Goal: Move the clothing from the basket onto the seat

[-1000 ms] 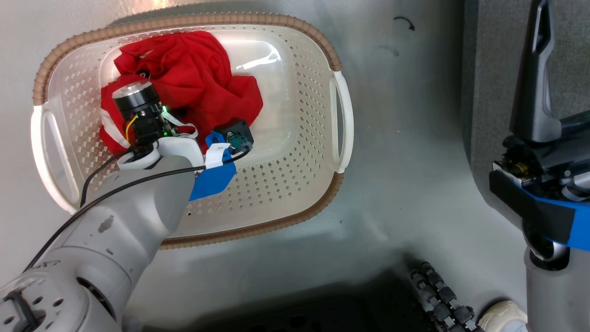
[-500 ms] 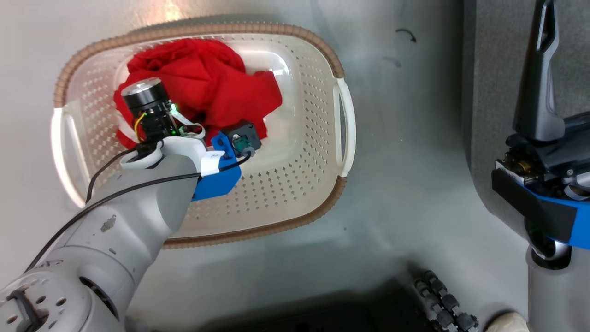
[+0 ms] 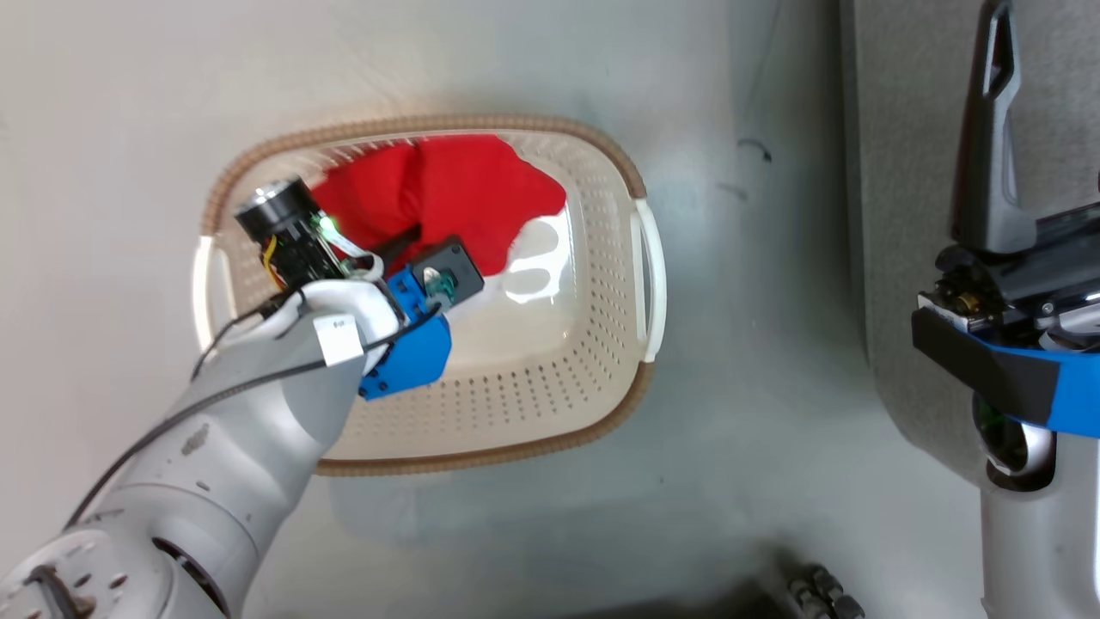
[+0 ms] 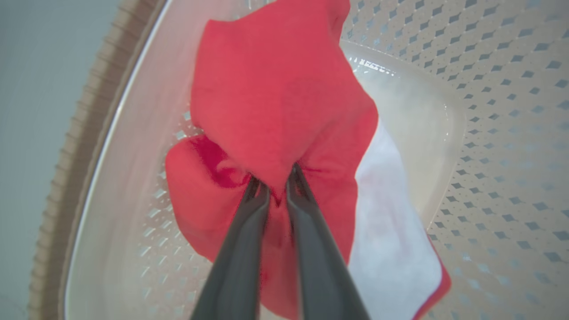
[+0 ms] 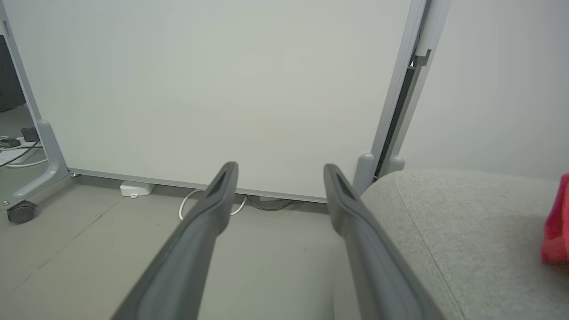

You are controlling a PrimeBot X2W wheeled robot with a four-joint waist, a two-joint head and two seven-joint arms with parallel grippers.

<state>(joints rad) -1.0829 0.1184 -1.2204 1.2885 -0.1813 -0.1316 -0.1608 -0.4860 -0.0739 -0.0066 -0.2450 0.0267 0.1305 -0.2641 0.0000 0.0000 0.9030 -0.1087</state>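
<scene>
Your left gripper [image 4: 275, 186] is clamped on a fold of the red clothing [image 4: 275, 98] — a bunched hold, likely so it lifts as one — inside the basket [image 4: 498, 133]. Your right gripper [image 5: 279, 175], fingers spread and empty, hovers beside the seat [image 5: 453, 231].

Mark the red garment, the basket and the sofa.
red garment [image 4: 275, 102], left wrist view, on its broad upper fold
basket [image 3: 516, 404], head view, on its perforated near wall
sofa [image 5: 466, 231], right wrist view, on its grey upholstered top
</scene>
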